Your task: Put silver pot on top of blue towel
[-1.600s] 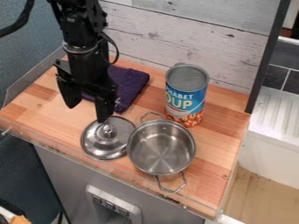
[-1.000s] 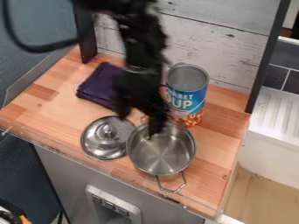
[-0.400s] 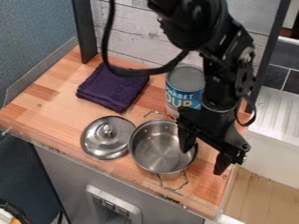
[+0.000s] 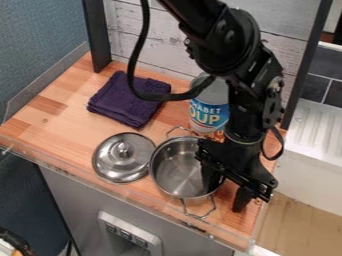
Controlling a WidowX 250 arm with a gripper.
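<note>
- Black gripper (image 4: 225,197) points down at the right side of the silver pot, its two fingers spread apart: one dips inside the pot, the other hangs outside, with the rim between them.
- Black arm (image 4: 224,47) enters from the top edge, slants down to the right, bends at a bulky joint, then drops nearly straight to the gripper, which is angled across the rim. A black cable (image 4: 137,55) loops out to the left of the arm.
- Silver pot (image 4: 177,172), upright and uncovered, sits on the wooden counter (image 4: 60,130), with one wire handle toward the back and another toward the front.
- Round silver lid (image 4: 120,159) lies just left of the pot, knob up.
- Soup can (image 4: 207,112) stands upright behind the pot, partly hidden by the arm.
- Dark purple towel (image 4: 123,102), folded, lies flat farther back on the left, apart from the pot.
</note>
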